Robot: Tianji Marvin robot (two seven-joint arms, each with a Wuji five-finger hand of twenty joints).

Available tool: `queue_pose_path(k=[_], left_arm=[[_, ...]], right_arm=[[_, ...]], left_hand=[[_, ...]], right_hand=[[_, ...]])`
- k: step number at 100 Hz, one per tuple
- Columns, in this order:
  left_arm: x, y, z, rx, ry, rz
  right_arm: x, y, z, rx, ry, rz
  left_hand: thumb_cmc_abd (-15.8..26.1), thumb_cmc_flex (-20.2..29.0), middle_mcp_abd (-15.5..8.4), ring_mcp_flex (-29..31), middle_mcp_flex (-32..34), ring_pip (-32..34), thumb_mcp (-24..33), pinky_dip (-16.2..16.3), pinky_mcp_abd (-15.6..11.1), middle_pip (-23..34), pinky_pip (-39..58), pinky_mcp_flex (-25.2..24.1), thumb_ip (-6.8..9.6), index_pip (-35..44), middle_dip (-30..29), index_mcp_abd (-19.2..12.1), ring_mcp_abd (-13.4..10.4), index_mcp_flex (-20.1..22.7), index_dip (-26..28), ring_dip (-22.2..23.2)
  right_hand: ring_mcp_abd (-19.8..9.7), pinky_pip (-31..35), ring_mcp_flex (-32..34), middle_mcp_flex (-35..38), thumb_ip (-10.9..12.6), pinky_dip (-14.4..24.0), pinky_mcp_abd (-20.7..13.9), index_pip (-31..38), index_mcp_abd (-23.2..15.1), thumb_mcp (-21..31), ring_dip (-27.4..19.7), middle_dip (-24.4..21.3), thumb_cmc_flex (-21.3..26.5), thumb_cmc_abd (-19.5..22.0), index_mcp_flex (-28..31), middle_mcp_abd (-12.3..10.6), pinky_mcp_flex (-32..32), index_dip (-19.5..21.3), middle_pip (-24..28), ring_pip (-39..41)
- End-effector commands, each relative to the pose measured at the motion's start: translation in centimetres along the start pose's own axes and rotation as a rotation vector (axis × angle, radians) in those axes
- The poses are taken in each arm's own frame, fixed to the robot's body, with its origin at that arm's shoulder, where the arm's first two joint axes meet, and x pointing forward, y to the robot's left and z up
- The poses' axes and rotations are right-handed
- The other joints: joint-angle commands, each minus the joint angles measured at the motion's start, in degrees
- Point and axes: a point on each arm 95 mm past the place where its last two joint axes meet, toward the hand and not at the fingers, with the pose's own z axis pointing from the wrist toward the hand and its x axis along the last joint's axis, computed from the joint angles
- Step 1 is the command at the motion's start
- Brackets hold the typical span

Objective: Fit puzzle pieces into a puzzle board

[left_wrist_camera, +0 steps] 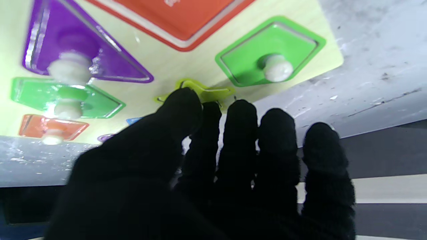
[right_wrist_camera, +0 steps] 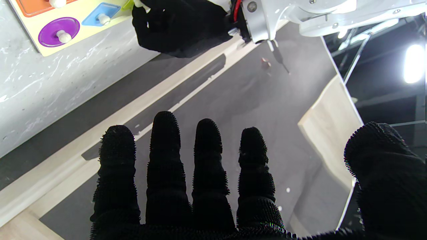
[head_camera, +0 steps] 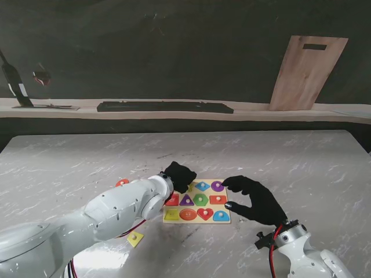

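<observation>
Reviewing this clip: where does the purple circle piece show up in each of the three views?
Stand view: purple circle in the board's far row, right end, just left of the right hand.
Left wrist view: only a purple sliver by the thumb; cannot tell whether it is the circle.
Right wrist view: at the board's corner.
Shared landmark: the blue piece beside it.

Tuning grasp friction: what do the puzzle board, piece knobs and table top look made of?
Puzzle board: pale wood or plywood by its colour, with glossy painted pieces. Knobs: off-white, smooth, plastic or painted wood; can't tell which. Table top: white-veined grey, marble-look, possibly laminate, scuffed.
</observation>
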Motion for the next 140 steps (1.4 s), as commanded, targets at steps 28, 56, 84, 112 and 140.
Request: queue_pose_path(k=[28, 56, 84, 112, 140], left_arm=[[-0.3, 0.8, -1.0, 0.008, -0.012, 0.025], [-0.3, 0.3, -1.1, 0.067, -0.026, 0.014], [-1.0, -0.5, -1.7, 0.127, -0.052, 0.010], [-2.5, -1.5, -4.2, 0.203, -0.092, -0.091], [-4.8, -1.5, -8.3, 0.272, -0.079, -0.360]], right_arm=[[0.3, -0.4, -0.1, 0.006, 0.007, 0.009], [0.3, -0.4, -0.1, 0.008, 0.008, 0.009], [0.3, -0.4, -0.1, 0.006, 0.008, 0.008], [0.3, -0.5, -0.1, 0.011, 0.013, 0.004], [0.4, -0.9, 0.1, 0.033, 0.018, -0.021]], left_hand=[[5.18, -9.23, 1.02, -2.81, -4.22, -1.25, -11.72, 0.68, 2.93, 2.66, -0.70, -1.76, 3.29, -10.73, -4.63, 3.49, -0.91, -2.29, 0.76, 1.18], [7.75, -9.31, 1.25, -3.74, -5.84, -1.71, -14.81, 0.63, 2.58, 2.24, -1.05, -2.34, 3.07, -15.76, -4.87, 4.31, -0.72, -3.85, -1.14, 1.03], [13.80, -7.33, 1.64, -4.86, -6.84, -2.56, -24.22, -0.26, 2.16, 1.80, -1.88, -3.39, 3.12, -17.34, -5.85, 4.33, -0.46, -4.50, -2.66, 0.17], [17.97, -2.08, 2.10, -6.70, -8.44, -6.77, -37.20, -2.26, 0.88, -2.91, -3.10, -5.39, 3.91, -18.87, -9.63, 3.37, -0.01, -4.63, -3.63, -1.78], [19.49, 3.19, 4.55, -16.52, -16.94, -23.36, -47.68, -6.07, 0.22, -18.15, -8.94, -13.34, 4.64, -24.77, -24.29, 3.19, 2.27, -5.36, -5.52, -11.09]], right_hand=[[-1.60, 0.35, -0.24, -0.43, 2.35, 0.73, -1.03, 0.43, -0.47, -1.33, 0.87, 0.27, 0.80, 1.42, 0.12, 0.28, -0.84, -0.78, 1.08, 0.65], [-1.62, 0.31, -0.19, -0.42, 2.35, 0.71, -1.03, 0.42, -0.51, -1.35, 0.87, 0.27, 0.83, 1.41, 0.11, 0.28, -0.88, -0.79, 1.08, 0.66], [-1.61, 0.31, -0.26, -0.45, 2.36, 0.71, -1.09, 0.46, -0.49, -1.39, 0.87, 0.27, 0.92, 1.47, 0.14, 0.21, -0.88, -0.78, 1.08, 0.65], [-1.61, 0.31, -0.26, -0.49, 2.36, 0.71, -1.07, 0.42, -0.62, -1.43, 0.85, 0.25, 0.74, 1.51, 0.09, 0.31, -0.89, -0.78, 1.04, 0.61], [-1.69, 0.32, -0.22, -0.45, 2.35, 0.72, -1.11, 0.43, -0.68, -1.36, 0.85, 0.25, 0.64, 1.44, 0.09, 0.35, -0.87, -0.77, 1.02, 0.60]])
